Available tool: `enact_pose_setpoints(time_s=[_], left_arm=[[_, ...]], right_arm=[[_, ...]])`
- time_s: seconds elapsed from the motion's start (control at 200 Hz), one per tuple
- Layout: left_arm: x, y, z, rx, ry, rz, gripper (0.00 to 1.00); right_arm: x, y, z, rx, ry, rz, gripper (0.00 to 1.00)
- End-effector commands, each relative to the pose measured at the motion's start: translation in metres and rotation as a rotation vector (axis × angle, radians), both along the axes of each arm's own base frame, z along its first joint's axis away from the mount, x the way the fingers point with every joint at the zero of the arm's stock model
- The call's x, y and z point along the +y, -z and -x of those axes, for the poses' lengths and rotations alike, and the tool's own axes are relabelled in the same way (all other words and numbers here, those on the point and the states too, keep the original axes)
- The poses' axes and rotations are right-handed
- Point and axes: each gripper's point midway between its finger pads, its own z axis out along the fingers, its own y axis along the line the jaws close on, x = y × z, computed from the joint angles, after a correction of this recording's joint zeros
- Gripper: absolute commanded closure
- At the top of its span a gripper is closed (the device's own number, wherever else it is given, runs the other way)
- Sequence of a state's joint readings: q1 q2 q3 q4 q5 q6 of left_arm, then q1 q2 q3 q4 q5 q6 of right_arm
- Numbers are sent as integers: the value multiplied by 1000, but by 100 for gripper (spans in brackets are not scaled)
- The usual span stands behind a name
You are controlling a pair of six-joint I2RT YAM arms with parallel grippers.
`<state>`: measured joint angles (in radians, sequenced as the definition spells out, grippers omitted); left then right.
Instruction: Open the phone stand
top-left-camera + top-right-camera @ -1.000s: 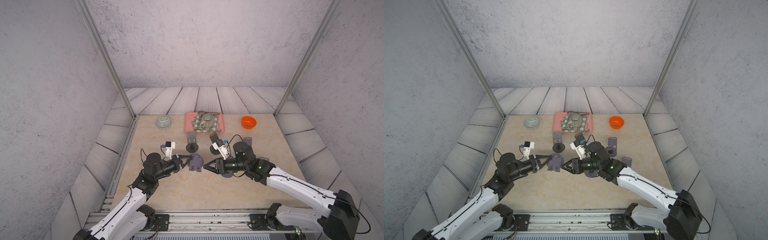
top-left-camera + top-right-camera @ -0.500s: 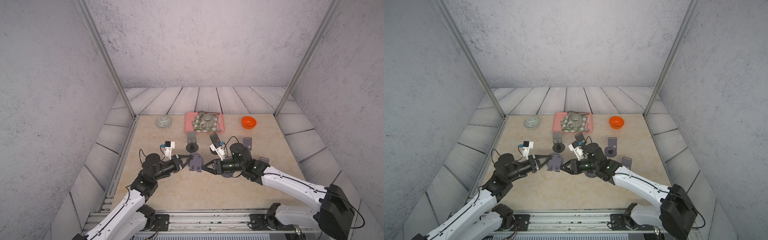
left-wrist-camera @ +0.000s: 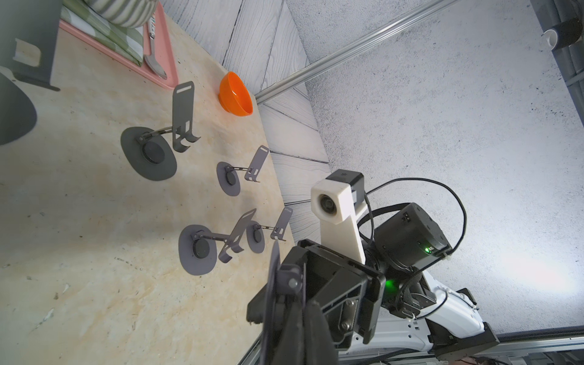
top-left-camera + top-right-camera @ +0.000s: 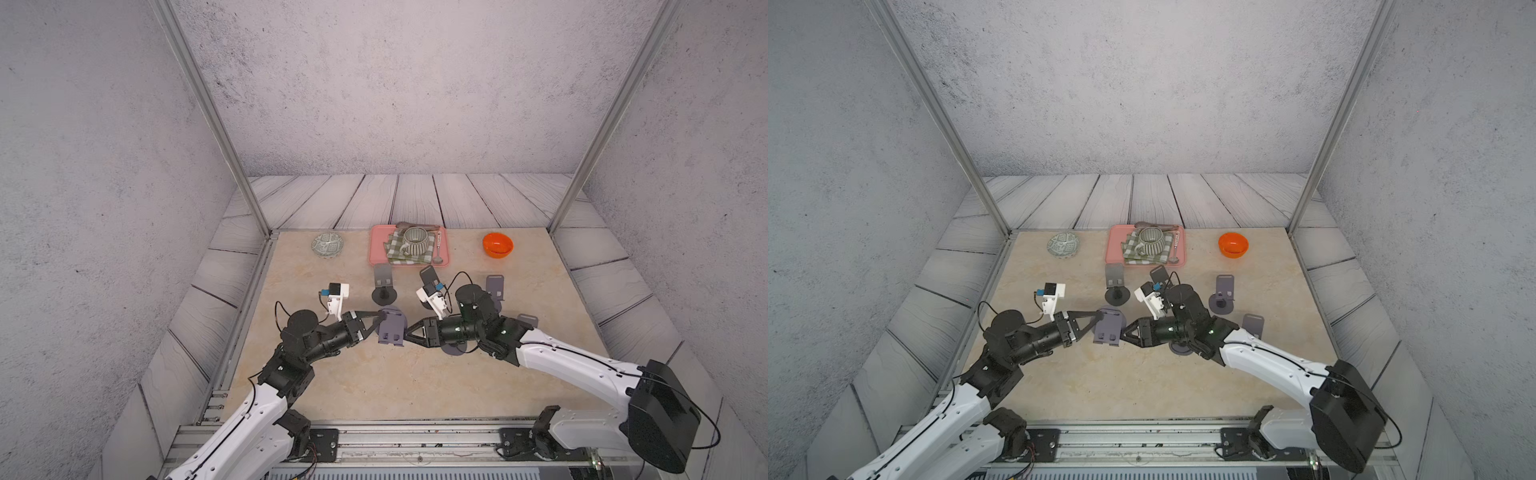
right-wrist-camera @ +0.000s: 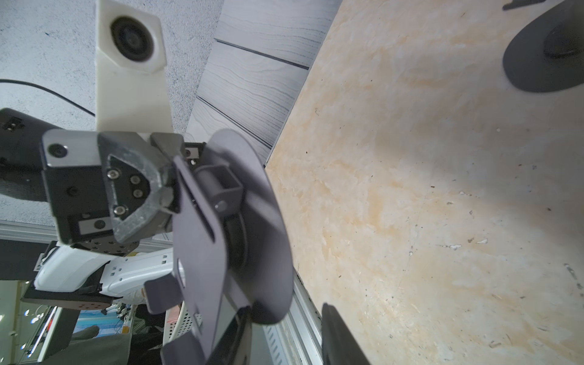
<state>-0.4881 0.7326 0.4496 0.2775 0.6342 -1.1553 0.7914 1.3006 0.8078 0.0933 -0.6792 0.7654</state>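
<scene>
The left gripper (image 4: 379, 321) is pinched tight on the upper edge of the phone stand (image 4: 391, 331), fingers together on its flat plate; from the right wrist view you see those fingers (image 5: 164, 189) biting the plate close to the hinge. The stand hangs clear of the table (image 4: 374, 386) – over the front middle, between the two arms – tipped up on edge, its plate lying close to its round base with only a narrow wedge between them. On the far side of it the right gripper (image 4: 409, 332) points straight at the stand; its jaws are apart, set either side of the disc's rim, and I see a gap between the rim and one finger (image 5: 341, 338), so nothing is clamped there. Behind the pair a black stand (image 4: 384, 291) sits on the table with its plate raised; other grey stands are partly hidden by the right arm. Further back is the pink tray (image 4: 376, 253) with a striped cup (image 4: 417, 241) on a checked cloth (image 4: 395, 253) and a spoon (image 4: 437, 249); to one side of it a patterned dish (image 4: 327, 244), to the other an orange bowl (image 4: 497, 245).
</scene>
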Motion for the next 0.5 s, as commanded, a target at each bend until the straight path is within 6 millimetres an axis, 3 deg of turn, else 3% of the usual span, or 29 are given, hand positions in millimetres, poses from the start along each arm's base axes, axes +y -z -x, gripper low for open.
enact_pose_setpoints(time_s=[0.0,0.365,0.495], left_arm=[[-7,-26,9,-90,53,37,100],[-12,-23,7,-101,62,34,100],[-13,-18,5,-92,62,33,100]], right_arm=[[11,-21,-4,-20,-29,-75,61],[22,-40,-5,-29,-63,-176,62],[26,-47,-7,-31,-62,-222,67]])
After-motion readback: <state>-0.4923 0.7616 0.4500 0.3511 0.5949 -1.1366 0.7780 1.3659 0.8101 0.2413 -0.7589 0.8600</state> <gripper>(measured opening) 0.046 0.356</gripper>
